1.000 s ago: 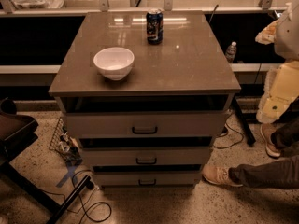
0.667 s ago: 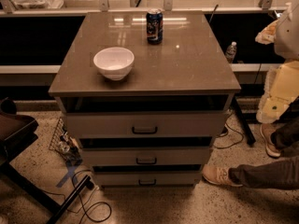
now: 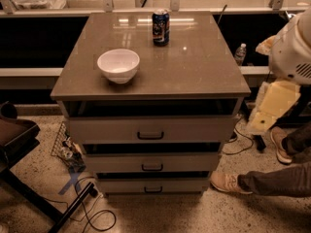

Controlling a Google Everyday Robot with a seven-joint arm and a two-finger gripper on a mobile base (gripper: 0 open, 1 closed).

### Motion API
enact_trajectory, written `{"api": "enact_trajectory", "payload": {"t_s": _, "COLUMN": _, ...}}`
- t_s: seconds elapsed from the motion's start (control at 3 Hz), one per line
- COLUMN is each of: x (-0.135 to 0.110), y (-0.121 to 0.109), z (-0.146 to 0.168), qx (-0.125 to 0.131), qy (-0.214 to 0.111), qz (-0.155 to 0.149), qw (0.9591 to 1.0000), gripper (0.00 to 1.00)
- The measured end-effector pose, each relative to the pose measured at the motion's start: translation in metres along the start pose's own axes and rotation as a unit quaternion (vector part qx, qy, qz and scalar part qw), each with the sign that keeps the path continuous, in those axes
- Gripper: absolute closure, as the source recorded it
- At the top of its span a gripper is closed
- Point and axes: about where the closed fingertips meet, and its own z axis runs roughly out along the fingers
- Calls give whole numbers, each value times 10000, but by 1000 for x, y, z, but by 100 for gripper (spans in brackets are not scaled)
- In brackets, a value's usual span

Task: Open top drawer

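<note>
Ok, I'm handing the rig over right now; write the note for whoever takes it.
The pincer hangs right of the top drawer, higher than it, well clear of its handle.
The top drawer shows none of its interior; it reads as not opened.
Done: nothing visible.
Left: bring the pincer to the handle, grip it, pull the drawer out.
A white bowl and a can stand on the countertop.

Our white and cream robot body

We see our arm (image 3: 294, 47) at the right edge: a big, round, white shell with a few thin dark slots cut low in its side. A small cream piece sticks out at its left. Just under the shell is our gripper (image 3: 269, 108), a pale cream-yellow block with flat faces and slanted edges.
</note>
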Motion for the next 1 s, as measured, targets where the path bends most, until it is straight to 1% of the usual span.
{"api": "enact_trajectory", "payload": {"t_s": 0.33, "x": -4, "y": 9, "z": 37, "qx": 195, "qy": -245, "qz": 133, "qw": 9994, "gripper": 0}}
{"api": "enact_trajectory", "payload": {"t_s": 0.67, "x": -9, "y": 12, "z": 81, "qx": 366, "qy": -493, "qz": 181, "qw": 9979, "gripper": 0}}
{"api": "enact_trajectory", "payload": {"t_s": 1.0, "x": -18, "y": 9, "z": 121, "qx": 595, "qy": -792, "qz": 265, "qw": 9947, "gripper": 0}}
